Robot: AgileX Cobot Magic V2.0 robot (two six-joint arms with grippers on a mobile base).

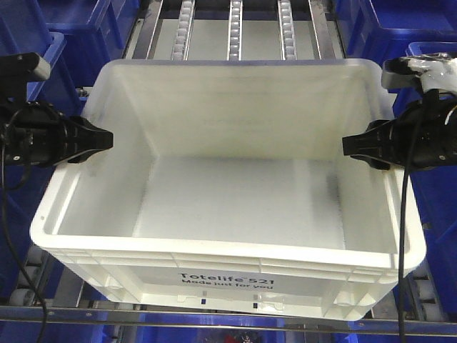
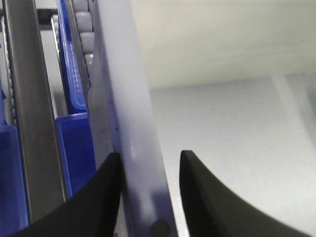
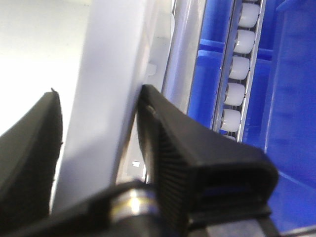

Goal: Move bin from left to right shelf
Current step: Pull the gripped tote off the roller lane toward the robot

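so the white bin (image 1: 228, 259) is held up by both hands above the shelf with the rollers (image 1: 235, 28) running away behind it, blue bins (image 1: 71, 21) on either side; it's empty, nothing inside but the bare floor; the printed side faces the front camera

left hand (image 1: 107, 140) is at the left rim about halfway along, right hand (image 1: 348, 147) is at the right rim opposite it; both straddle the side wall, one finger inside and one outside

left wrist view: the outer finger is up against the wall but the inner finger (image 2: 202, 197) has a sliver of bin floor showing between it and the wall, though I'd still call that hand closed, clamped on the wall; right wrist view: the ribbed outer finger (image 3: 168, 148) touches the outside of the wall and the inner one is right at it; honestly can't tell if it's squeezing or just resting there

handling guess: empty plastic, so light for its bulk, and the walls look fairly stiff; the surface is smooth and a bit glossy, so it could slip through a pinch; a thin wall held mid-span might also flex inward; I'd grip just under the ribbed rim on both sides, where it's thickest and the lip gives something to catch on, and keep both hands level so it doesn't tip forward
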